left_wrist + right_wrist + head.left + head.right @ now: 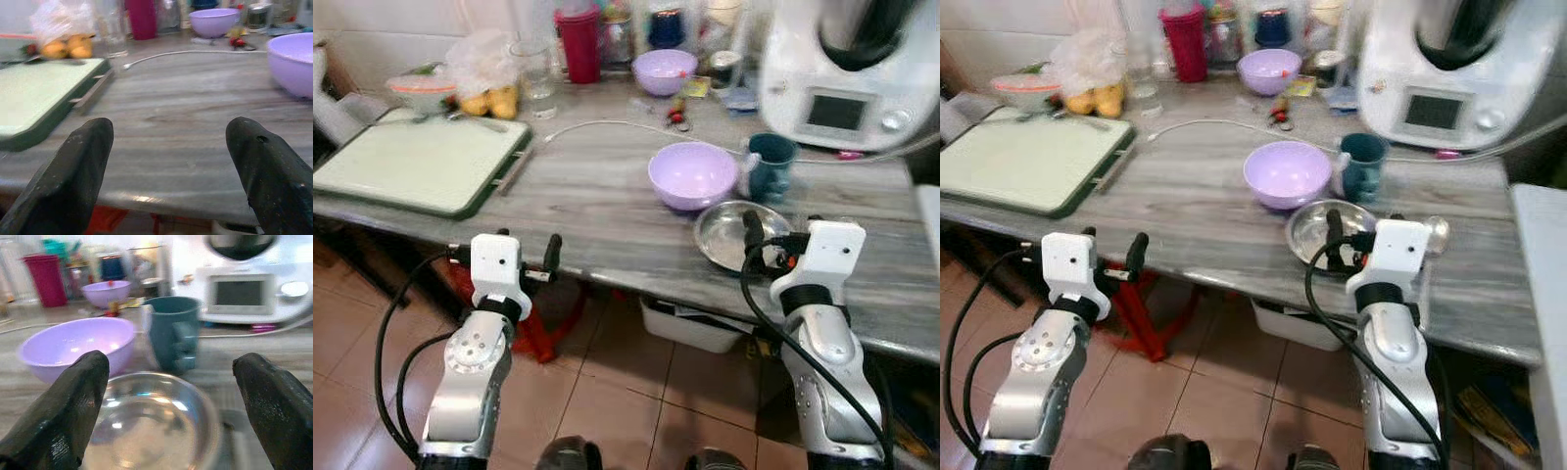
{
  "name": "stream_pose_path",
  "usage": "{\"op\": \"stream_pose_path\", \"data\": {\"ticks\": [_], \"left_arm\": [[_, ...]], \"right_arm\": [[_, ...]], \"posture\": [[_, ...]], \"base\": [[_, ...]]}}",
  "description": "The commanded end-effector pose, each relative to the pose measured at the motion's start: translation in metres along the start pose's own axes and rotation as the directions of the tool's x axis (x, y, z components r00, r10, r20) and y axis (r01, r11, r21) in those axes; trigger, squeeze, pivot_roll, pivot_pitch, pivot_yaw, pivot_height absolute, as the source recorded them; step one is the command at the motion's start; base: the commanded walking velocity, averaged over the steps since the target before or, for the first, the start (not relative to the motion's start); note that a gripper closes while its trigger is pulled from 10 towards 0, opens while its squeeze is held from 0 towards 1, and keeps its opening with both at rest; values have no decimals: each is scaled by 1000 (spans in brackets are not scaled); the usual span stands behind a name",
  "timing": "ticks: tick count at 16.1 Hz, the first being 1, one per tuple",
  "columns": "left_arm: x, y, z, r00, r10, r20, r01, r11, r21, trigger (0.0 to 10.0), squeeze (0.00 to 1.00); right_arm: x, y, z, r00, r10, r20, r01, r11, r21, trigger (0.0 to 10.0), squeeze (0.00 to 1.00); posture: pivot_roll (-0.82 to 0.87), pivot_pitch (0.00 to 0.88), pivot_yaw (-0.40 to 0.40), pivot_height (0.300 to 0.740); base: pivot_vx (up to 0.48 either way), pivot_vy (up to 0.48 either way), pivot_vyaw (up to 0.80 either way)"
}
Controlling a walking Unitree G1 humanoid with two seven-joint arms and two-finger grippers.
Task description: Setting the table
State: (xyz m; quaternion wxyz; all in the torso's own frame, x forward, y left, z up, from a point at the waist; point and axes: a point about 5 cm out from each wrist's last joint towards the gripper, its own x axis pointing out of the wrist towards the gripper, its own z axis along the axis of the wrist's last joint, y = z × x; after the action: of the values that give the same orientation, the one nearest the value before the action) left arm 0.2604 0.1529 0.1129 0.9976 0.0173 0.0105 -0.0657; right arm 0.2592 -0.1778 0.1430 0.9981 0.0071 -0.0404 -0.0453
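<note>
Right gripper (166, 426) fingers spread apart over the steel bowl (734, 233) at the counter's (597, 186) near edge, lilac bowl (692, 174) and teal mug (770, 164) just behind it, left gripper (168, 171) likewise open before the bare counter edge, green tray (421, 162) beyond.

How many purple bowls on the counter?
2. The near purple bowl sits mid-counter beside the teal mug; the far purple bowl sits at the back by the red container. Clutter may hide more.

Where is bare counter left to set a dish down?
Bare grey counter runs between the cutting board and the near purple bowl. Crowded spots: around the steel bowl and teal mug, and the back row by the red cup.
</note>
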Motion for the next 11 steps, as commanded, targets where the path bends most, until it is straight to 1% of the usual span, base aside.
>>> {"op": "stream_pose_path", "data": {"ticks": [1, 11], "left_arm": [[1, 1, 0, 1000, -1, 1, 1, 1000, 3, 10000, 0], [1, 1, 0, 1000, -1, 1, 1, 1000, 3, 10000, 0]], "right_arm": [[0, -1, 4, 1000, -10, 12, 10, 1000, 5, 10000, 0], [0, -1, 4, 1000, -10, 12, 10, 1000, 5, 10000, 0]], "posture": [[-12, 0, 68, 740], [-12, 0, 68, 740]], "base": [[0, 0, -800], [0, 0, -800]]}}
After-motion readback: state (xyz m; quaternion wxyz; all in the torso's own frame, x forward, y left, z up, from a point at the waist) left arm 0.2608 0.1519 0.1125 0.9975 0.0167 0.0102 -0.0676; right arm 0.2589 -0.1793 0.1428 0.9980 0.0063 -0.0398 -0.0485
